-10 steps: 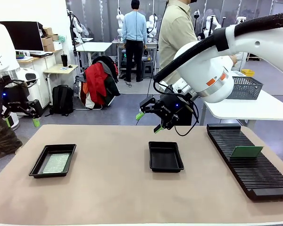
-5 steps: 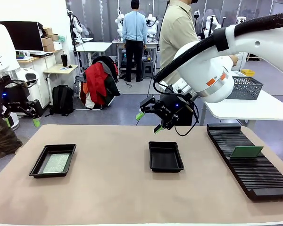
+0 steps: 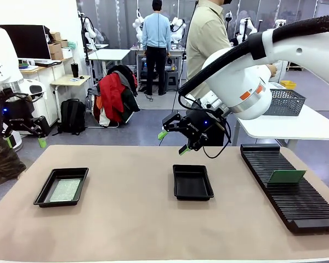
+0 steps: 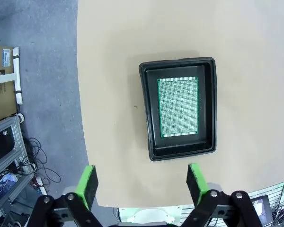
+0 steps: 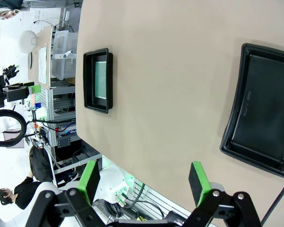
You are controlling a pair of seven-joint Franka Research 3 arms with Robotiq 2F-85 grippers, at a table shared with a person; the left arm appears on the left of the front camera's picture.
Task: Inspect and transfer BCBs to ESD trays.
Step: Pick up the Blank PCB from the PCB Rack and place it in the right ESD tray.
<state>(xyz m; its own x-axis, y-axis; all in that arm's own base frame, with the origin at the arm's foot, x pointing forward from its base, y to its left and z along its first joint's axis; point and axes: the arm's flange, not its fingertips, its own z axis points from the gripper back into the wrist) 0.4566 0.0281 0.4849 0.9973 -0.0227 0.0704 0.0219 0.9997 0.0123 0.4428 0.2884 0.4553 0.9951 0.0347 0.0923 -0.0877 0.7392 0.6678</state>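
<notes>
A black ESD tray (image 3: 44, 194) at the table's left holds a flat green speckled BCB (image 3: 65, 189); the left wrist view looks straight down on this tray (image 4: 146, 113) and board (image 4: 178, 107). A second black ESD tray (image 3: 192, 182) lies bare at the table's middle, seen also in the right wrist view (image 5: 265, 113). Another green BCB (image 3: 285, 176) stands upright in the slotted rack. My left gripper (image 3: 24, 141) hangs open high off the table's left edge. Open too, my right gripper (image 3: 172, 142) hovers above the far end of the middle tray.
A long black slotted rack (image 3: 290, 189) runs along the table's right side. A person in a beige shirt (image 3: 204, 38) stands beyond the far edge, behind my right arm. A white side table with a mesh basket (image 3: 288, 102) is at the back right.
</notes>
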